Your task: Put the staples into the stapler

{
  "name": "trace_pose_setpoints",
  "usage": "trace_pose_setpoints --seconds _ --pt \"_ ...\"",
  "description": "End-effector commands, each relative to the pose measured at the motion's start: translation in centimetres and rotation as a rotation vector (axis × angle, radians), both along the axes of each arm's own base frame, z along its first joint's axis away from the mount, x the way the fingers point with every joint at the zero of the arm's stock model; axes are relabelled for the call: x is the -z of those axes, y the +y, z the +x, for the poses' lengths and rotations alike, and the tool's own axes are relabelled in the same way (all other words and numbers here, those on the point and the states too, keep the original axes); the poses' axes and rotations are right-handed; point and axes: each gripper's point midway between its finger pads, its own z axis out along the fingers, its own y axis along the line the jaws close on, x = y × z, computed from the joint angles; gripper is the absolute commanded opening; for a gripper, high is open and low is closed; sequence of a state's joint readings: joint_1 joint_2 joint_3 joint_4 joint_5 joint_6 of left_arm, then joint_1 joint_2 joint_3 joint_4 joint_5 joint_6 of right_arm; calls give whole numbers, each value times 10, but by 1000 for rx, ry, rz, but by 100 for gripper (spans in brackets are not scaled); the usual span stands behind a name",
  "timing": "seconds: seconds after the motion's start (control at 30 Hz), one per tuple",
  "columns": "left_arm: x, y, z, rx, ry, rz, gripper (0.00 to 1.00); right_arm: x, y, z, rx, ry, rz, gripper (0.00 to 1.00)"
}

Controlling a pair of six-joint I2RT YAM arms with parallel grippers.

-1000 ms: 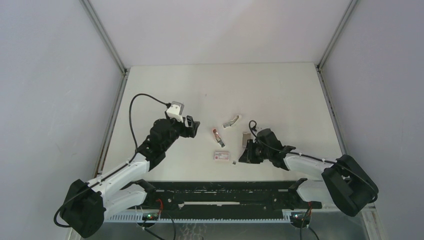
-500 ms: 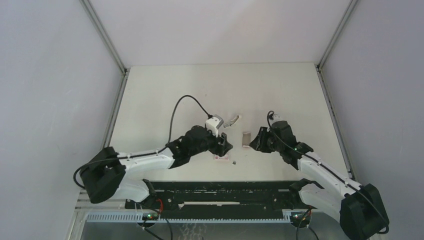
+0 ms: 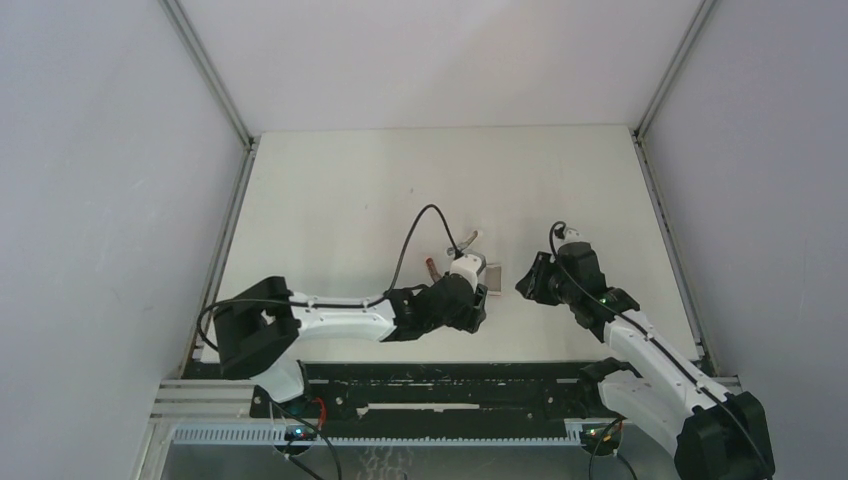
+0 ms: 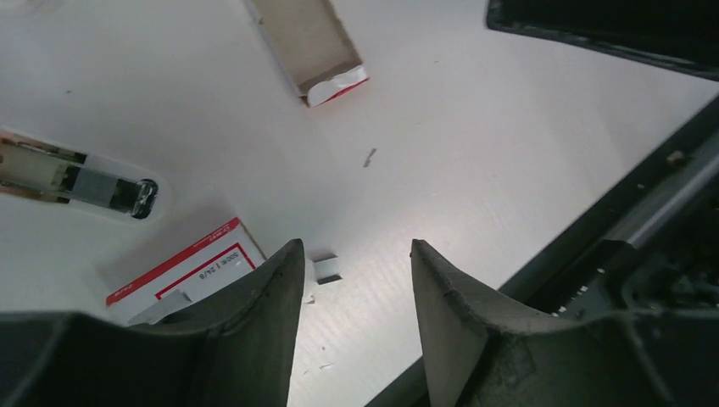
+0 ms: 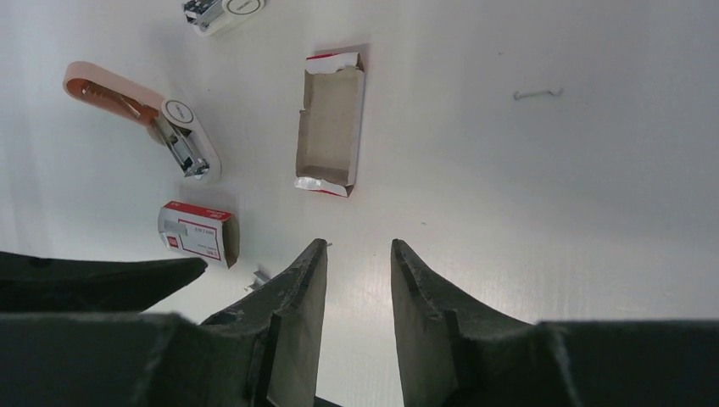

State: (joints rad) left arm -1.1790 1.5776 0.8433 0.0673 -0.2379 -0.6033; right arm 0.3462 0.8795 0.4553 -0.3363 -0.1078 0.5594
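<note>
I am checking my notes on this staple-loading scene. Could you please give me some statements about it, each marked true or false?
The left gripper and the right gripper are both open and empty. True.
The cardboard tray has a lid on it. False: it is open on top.
The orange stapler lies on the table, in neither gripper. True.
The red-labelled box sits inside the tray. False: it lies on the table, apart from the tray.
</note>
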Motion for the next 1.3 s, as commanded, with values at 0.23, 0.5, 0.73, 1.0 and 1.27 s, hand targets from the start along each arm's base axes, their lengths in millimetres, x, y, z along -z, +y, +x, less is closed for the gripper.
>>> trace_pose_setpoints --seconds 0.23,0.5,0.73,1.0,1.27 --pt "16 -14 17 -130 31 73 44 -16 1 7 -42 -66 -14 33" --pt "28 -13 13 -141 69 104 40 -11 1 7 -40 -62 -12 33" --pt "35 -11 8 -145 99 121 39 -6 0 7 -43 -55 -14 33" --pt "38 -9 5 -144 113 133 34 -3 1 7 -41 -48 -8 33" --pt "35 -8 0 -139 104 147 34 -2 1 9 -40 -44 -7 33"
